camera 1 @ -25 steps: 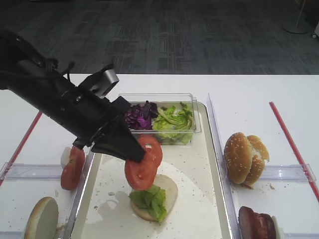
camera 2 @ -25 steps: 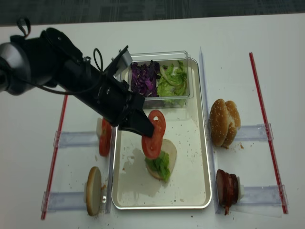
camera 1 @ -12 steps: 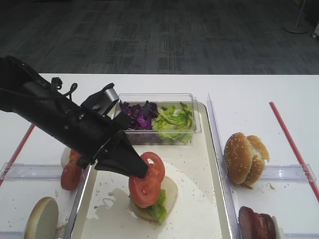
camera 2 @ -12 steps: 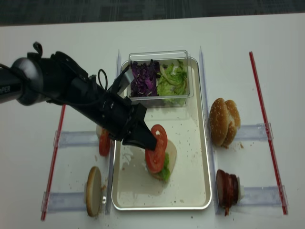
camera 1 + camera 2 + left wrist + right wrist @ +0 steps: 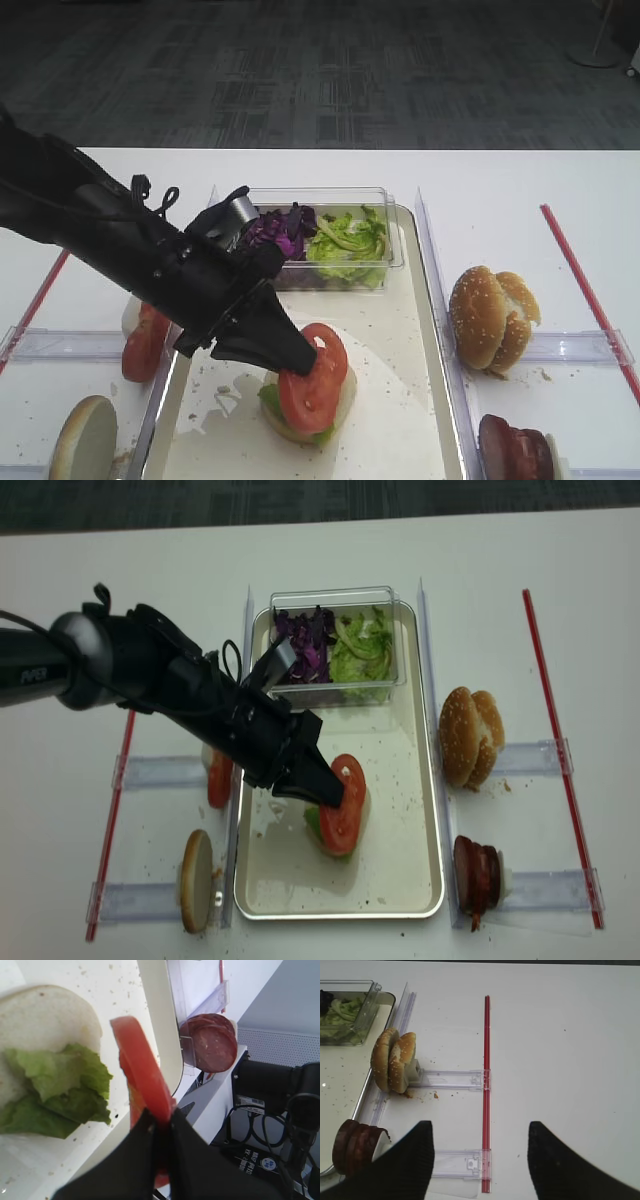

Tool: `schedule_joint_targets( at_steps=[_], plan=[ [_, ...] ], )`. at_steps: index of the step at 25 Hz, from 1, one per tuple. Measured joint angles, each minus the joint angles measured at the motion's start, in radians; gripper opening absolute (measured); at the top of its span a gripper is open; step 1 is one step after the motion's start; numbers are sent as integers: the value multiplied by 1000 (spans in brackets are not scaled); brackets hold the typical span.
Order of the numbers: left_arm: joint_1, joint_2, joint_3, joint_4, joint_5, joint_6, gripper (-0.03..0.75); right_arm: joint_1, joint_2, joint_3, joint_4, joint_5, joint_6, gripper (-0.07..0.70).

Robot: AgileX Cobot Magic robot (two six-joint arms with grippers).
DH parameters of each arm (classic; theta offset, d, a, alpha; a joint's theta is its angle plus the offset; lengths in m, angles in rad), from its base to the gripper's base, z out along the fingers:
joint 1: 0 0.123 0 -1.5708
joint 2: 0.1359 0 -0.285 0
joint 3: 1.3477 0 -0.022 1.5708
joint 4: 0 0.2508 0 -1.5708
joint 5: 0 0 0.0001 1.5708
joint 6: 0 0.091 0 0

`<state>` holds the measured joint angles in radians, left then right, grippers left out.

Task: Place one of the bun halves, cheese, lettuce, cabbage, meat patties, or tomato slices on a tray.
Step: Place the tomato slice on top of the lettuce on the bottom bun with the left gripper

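Tomato slice (image 5: 313, 377) pinched in left jaws over lettuce-topped bun half (image 5: 345, 385) in tray (image 5: 420, 400); right jaws spread, empty.

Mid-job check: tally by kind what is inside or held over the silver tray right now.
Clear plastic box of greens: 1
Pale round bun half: 1
Green ruffled lettuce leaf on that bun: 1
Round red tomato slice, pinched in the left gripper: 1
Total: 4
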<state>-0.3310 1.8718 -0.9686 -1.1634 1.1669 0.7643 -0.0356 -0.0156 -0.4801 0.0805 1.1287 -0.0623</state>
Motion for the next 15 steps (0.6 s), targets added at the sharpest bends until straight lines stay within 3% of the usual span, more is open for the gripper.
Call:
schedule_joint_targets(
  at_steps=[15],
  plan=[
    [0, 88, 0, -50, -4, 76, 8, 0, 0, 0, 0, 0, -2, 445]
  ],
)
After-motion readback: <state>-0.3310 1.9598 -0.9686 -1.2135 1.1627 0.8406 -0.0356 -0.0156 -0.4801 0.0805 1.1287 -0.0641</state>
